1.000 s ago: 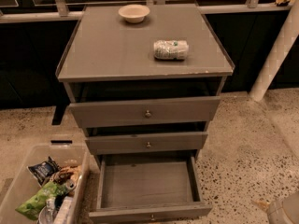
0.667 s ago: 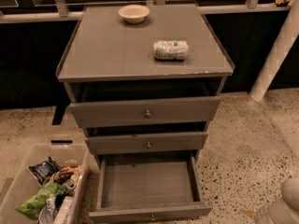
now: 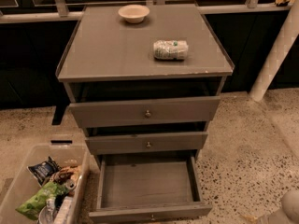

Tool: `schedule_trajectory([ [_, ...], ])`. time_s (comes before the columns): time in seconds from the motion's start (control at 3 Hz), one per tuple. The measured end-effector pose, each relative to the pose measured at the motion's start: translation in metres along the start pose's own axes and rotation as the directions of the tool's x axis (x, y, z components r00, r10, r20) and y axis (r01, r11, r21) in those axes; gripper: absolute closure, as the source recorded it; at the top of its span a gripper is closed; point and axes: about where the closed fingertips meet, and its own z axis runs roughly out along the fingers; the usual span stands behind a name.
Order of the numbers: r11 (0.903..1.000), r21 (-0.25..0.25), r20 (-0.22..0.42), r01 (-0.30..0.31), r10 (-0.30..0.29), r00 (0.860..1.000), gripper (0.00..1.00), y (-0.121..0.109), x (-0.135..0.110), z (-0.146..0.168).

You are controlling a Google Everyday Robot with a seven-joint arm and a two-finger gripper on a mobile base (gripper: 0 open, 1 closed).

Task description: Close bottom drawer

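The grey wooden cabinet point(image 3: 117, 50) stands in the middle of the camera view. Its bottom drawer point(image 3: 147, 183) is pulled far out, and its plain grey tray is empty. The drawer's low front panel point(image 3: 117, 214) with a small round knob point(image 3: 152, 217) sits at the lower edge of the view. The middle drawer point(image 3: 187, 141) and the top drawer point(image 3: 187, 110) stand slightly out. A pale rounded part of my gripper point(image 3: 289, 206) shows in the bottom right corner, to the right of the bottom drawer and apart from it.
A cream bowl point(image 3: 133, 13) and a lying crumpled plastic bottle point(image 3: 171, 50) rest on the cabinet top. A clear plastic bin point(image 3: 18, 181) with snack packets stands on the floor at the lower left. A white post point(image 3: 275, 55) leans at the right. The floor is speckled.
The pale gripper part in the bottom right corner has shifted slightly. The drawers and the items on the cabinet have not moved.
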Motion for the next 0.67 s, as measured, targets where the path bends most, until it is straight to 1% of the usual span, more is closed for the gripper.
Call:
schedule_trajectory([
  [0.33,0.9988,-0.010,-0.026,0.049,-0.049,0.998,0.00,-0.014,0.020,0.059],
  [0.67,0.9929,0.030,-0.040,0.115,-0.113,0.993,0.00,-0.092,0.009,0.141],
])
